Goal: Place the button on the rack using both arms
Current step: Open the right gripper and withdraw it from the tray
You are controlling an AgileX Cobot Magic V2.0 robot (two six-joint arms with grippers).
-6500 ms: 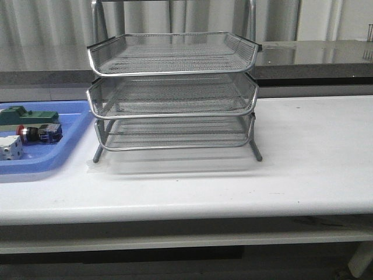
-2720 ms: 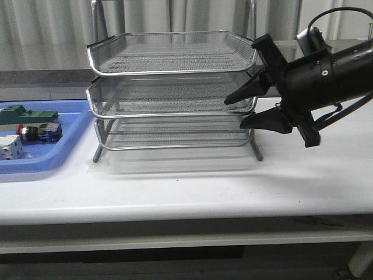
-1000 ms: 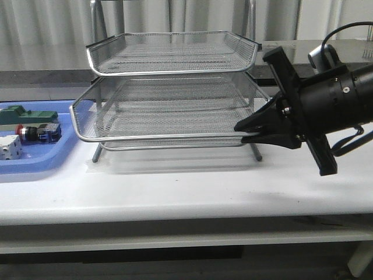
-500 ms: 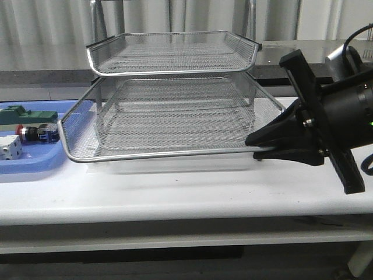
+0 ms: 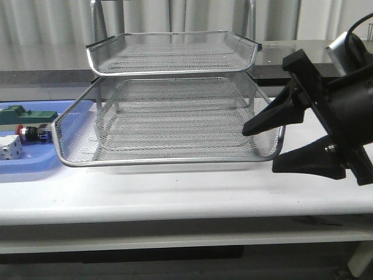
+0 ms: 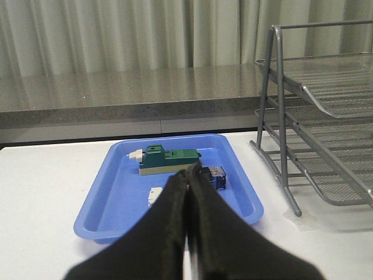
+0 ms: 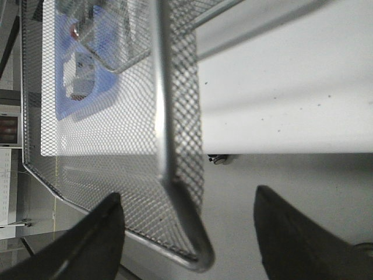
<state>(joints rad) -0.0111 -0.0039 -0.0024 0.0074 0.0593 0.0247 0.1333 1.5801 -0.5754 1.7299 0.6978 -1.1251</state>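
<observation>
Right hand [image 5: 274, 146] is gaping wide around the rack [image 5: 169, 116] tray's corner, grasping nothing; left hand [image 6: 187, 192] is clenched, empty.

Front view: camera low, near table edge, facing forward over the table [image 5: 175, 192]; takes in most of the rack [image 5: 169, 99] at centre and the blue tray [image 5: 35, 163] far left.

Left wrist view: looks forward from above the near-left table area, past its own fingers, onto the blue tray [image 6: 233, 169], with the rack's left side [image 6: 315, 116] at the scene's right.

Right wrist view: rolled sideways, very close to the pulled-out tier's front right corner [image 7: 186, 233].

All three views share the rack.
</observation>
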